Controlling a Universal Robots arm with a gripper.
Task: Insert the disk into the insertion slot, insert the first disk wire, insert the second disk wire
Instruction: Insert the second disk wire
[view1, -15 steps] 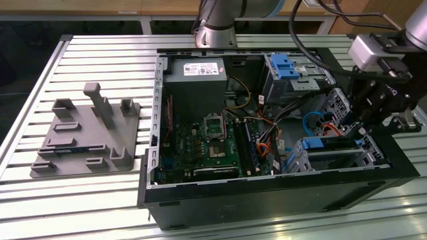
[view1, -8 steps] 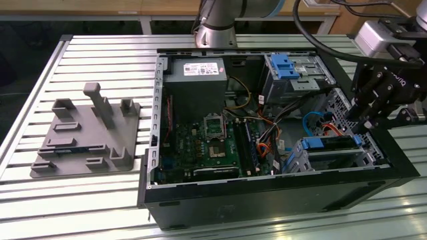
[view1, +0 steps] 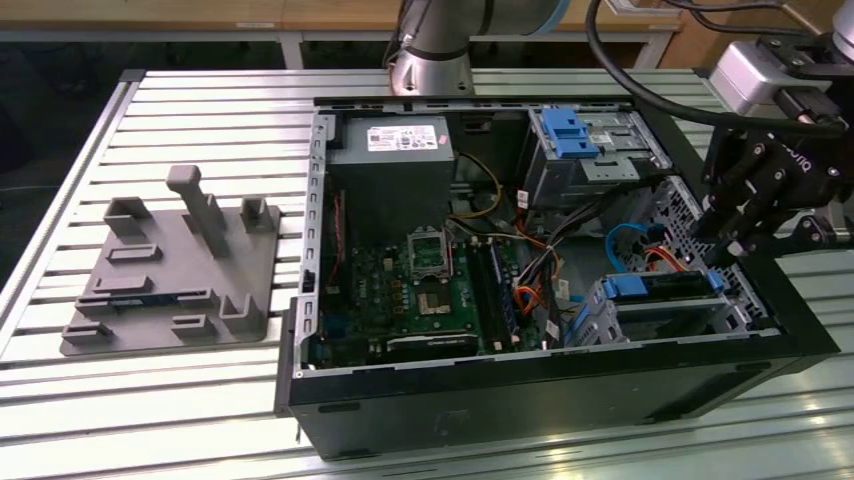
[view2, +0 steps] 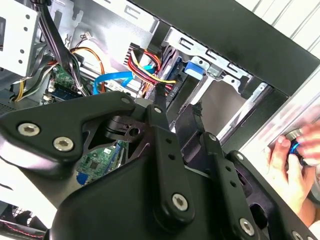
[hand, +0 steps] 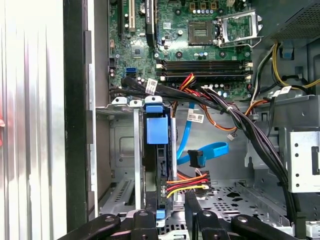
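Exterior view is showing the flat silver-grey disk in its bright blue plastic carrier (view1: 663, 287) sitting inside the perforated silver sheet-metal insertion slot (view1: 667, 318). The slot is standing in the corner of the open black computer case (view1: 534, 400) toward the exterior view's right. Red, yellow and black wires (hand: 187, 182) are running up to the disk's edge in the first wrist view. The black end effector (view1: 722, 245) is hovering just above, its fingers standing partly apart and gripping nothing. The case is lying on the slatted metal desk (view1: 160, 400).

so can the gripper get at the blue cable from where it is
Probably yes. The gripper is open, close to the disk, and the blue cable hangs loose beside the disk with nothing across it. The red-yellow wires next to it might crowd a finger.
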